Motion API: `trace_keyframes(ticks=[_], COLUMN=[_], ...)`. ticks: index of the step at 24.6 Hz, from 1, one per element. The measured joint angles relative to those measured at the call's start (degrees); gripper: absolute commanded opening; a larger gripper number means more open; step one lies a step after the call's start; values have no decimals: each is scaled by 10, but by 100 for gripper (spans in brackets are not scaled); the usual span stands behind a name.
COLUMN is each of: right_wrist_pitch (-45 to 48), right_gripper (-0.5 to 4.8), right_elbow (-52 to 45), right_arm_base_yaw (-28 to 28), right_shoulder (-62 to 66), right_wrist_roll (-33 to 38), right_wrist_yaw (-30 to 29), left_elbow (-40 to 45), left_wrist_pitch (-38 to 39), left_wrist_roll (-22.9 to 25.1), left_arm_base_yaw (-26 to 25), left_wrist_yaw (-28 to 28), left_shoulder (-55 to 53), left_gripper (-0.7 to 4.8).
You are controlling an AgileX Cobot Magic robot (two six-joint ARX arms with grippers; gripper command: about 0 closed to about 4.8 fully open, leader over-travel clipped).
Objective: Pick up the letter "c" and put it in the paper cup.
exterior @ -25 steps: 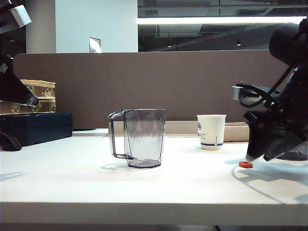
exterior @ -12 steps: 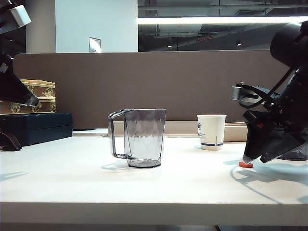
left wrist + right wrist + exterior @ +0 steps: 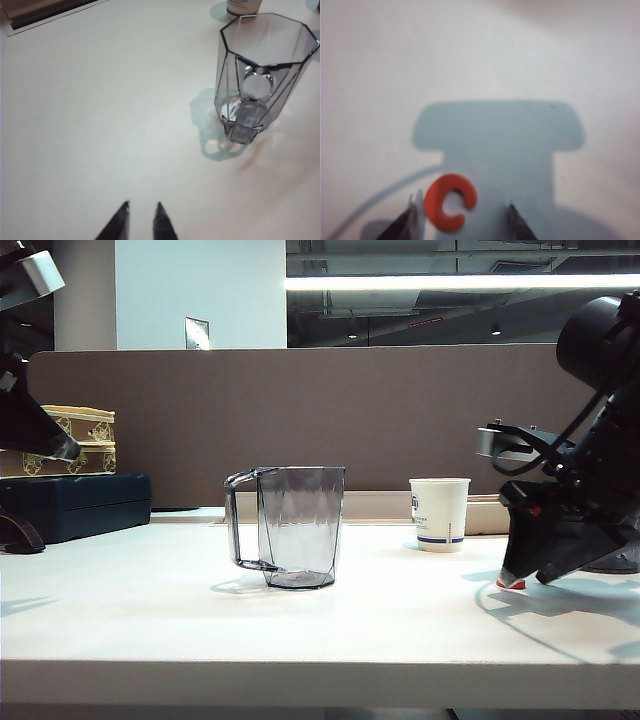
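**Right hand straddling the C, pinch not yet made**

Far left: left hand [image 3: 141,220] parked above bare surface [image 3: 150,610], tips slightly apart, holding nothing. Centre: pitcher [image 3: 290,525], not part of the job. Right of it, well apart: cup [image 3: 439,513], upright toward the back. Far right: right hand [image 3: 462,216] down at the surface, spread, bracketing the C [image 3: 450,202]. C lying flat, crowding one finger [image 3: 405,222], clear gap to the other.

To do well: nudge sideways to centre the C, drop until tips graze the surface, close slowly. Thin flat piece, likely to skate or flip if pinched off-centre. Lift straight before swinging toward the cup.
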State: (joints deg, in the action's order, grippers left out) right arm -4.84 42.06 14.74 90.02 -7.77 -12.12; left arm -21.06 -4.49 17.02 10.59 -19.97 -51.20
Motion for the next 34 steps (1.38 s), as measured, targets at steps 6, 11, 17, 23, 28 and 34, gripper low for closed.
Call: trace_keyframes(ticks=[6, 11, 17, 23, 28, 34], right_wrist_pitch=[12, 13, 17, 43, 50, 50], right_gripper=[233, 230, 230, 229, 168, 144], right_elbow=[1, 1, 1, 2, 3, 3], right_arm_base_yaw=[5, 6, 6, 6, 6, 6], right_shoulder=[6, 6, 7, 20, 25, 25], right_wrist_roll=[0, 0, 0, 0, 0, 0], right_wrist_yaw=[1, 3, 4, 8, 15, 16], left_elbow=[0, 0, 0, 0, 0, 0], left_wrist_pitch=[0, 0, 0, 0, 0, 0], left_wrist_roll=[0, 0, 0, 0, 0, 0], left_arm_base_yaw=[0, 0, 0, 0, 0, 0], left_wrist_yaw=[0, 0, 0, 0, 0, 0], left_shoulder=[0, 0, 0, 0, 0, 0], left_gripper=[62, 62, 62, 62, 62, 62])
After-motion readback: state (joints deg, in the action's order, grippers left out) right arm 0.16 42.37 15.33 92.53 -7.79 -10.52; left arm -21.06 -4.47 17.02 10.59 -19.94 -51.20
